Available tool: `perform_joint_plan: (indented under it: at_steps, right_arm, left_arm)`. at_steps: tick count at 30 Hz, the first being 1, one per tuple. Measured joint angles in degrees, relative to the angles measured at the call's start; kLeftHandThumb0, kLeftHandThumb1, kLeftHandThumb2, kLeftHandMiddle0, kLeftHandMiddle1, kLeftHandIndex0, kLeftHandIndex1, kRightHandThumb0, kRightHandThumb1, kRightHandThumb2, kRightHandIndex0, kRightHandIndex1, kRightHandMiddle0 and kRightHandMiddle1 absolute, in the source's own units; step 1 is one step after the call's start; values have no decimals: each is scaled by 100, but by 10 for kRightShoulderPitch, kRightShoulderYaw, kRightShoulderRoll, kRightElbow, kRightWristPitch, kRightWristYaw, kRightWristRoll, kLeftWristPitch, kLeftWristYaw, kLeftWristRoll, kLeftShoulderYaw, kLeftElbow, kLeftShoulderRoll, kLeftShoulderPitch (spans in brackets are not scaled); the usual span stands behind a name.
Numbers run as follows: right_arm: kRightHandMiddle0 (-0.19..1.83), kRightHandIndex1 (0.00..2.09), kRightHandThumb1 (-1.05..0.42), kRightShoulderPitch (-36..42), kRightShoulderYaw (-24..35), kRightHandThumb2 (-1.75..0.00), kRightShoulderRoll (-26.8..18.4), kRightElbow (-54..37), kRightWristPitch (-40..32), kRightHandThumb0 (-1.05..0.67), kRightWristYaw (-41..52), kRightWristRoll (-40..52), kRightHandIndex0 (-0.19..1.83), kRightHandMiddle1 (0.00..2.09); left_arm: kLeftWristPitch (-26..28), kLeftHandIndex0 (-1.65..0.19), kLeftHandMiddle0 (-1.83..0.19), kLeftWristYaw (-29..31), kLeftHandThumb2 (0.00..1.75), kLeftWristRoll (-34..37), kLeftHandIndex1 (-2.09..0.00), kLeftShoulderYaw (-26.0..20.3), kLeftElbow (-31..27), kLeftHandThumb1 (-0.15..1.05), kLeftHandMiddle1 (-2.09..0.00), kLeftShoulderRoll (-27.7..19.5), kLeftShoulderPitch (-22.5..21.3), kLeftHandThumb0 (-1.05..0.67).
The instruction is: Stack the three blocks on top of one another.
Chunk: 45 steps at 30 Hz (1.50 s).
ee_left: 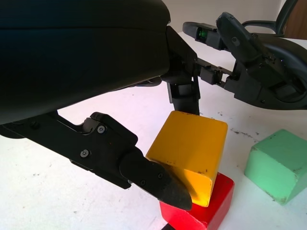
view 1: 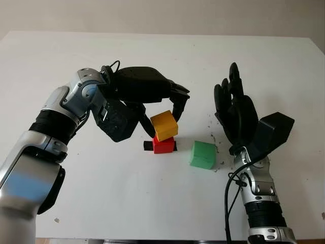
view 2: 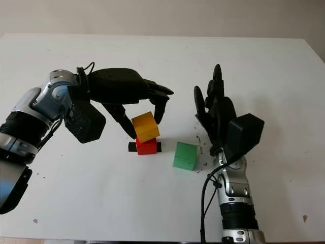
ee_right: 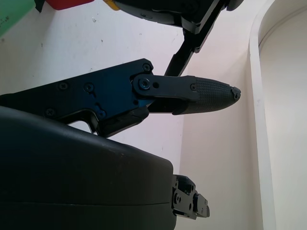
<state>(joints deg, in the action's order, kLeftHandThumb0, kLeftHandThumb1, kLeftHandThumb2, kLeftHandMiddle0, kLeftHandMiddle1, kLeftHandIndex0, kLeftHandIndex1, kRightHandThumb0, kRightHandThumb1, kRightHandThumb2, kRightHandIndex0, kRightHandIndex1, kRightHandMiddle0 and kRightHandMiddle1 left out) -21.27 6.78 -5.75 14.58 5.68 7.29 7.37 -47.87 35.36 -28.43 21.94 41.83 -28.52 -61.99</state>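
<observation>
A yellow block [view 1: 164, 126] sits tilted on top of a red block [view 1: 163, 146] near the middle of the white table. My left hand [view 2: 147, 124] reaches in from the left and is shut on the yellow block, with the thumb [ee_left: 148, 177] against its near lower edge and the fingers [ee_left: 184, 93] behind its far side. A green block [view 1: 203, 154] lies alone on the table, just right of the red one. My right hand [view 1: 232, 96] is open and held upright above the table, to the right of the green block.
A short black strip [view 1: 148, 146] pokes out from under the red block on both sides. Small dark specks [view 1: 216, 144] dot the table [view 1: 152, 56] by the green block. The table's front edge [view 1: 152, 239] is close to the robot.
</observation>
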Motion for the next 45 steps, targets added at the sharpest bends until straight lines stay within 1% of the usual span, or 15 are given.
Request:
perform_joint_plan:
  at_steps: [2,5,12,22,30,35,37,38,39,40,42,45]
  right_arm:
    - [-17,1,-105,0,0,-45,0,0,0,-74,2,2,-19,4]
    - [-19,0,-105,0,0,-46,0,0,0,-74,4,2,-19,4]
    - [-19,0,-105,0,0,-47,0,0,0,-74,3,1,-19,3]
    - [-18,0,-105,0,0,-46,0,0,-3,-74,6,4,-19,3]
    - [-18,0,-105,0,0,-46,0,0,-4,-75,6,4,-19,4]
    - [-19,0,-105,-1,1,-45,0,2,-4,-76,6,4,-19,3]
    - [-19,0,-105,-1,1,-45,0,4,-4,-76,6,4,-19,3]
    - [-19,0,-105,-1,1,-45,0,4,-4,-76,6,3,-19,4]
    - [-19,0,-105,-1,1,-45,0,5,-4,-76,5,3,-19,3]
    - [-19,0,-105,-1,1,-46,0,5,-4,-75,5,2,-19,3]
    - [-19,0,-105,-1,1,-46,-1,5,-4,-76,6,2,-19,3]
    - [-19,0,-105,-1,2,-46,-1,5,-4,-76,10,4,-19,1]
  left_arm:
    - [0,-49,-19,0,5,-3,-95,0,-2,85,-5,-2,0,-45]
    - [1,-49,-19,0,5,-5,-95,0,-6,84,-5,-5,0,-46]
    - [5,-46,-19,0,5,-6,-99,0,-10,84,-5,-8,0,-48]
    - [15,-43,-17,6,6,-1,-101,0,-27,85,-5,-13,3,-50]
    - [29,-42,-18,18,5,9,-100,0,-47,85,-5,-19,11,-52]
    - [32,-37,-16,17,5,8,-98,0,-53,84,-5,-22,15,-55]
    - [32,-31,-13,17,5,7,-90,0,-56,84,-4,-22,18,-58]
    - [30,-26,-10,14,5,5,-81,0,-59,84,-4,-23,20,-60]
    - [27,-21,-4,10,5,1,-60,0,-60,85,-4,-24,22,-63]
    - [24,-21,2,6,5,-3,-40,0,-61,86,-4,-26,23,-65]
    - [25,-15,10,3,5,-13,-16,0,-67,87,-3,-31,24,-69]
    - [34,-4,17,3,4,-21,-5,0,-83,84,-2,-40,28,-70]
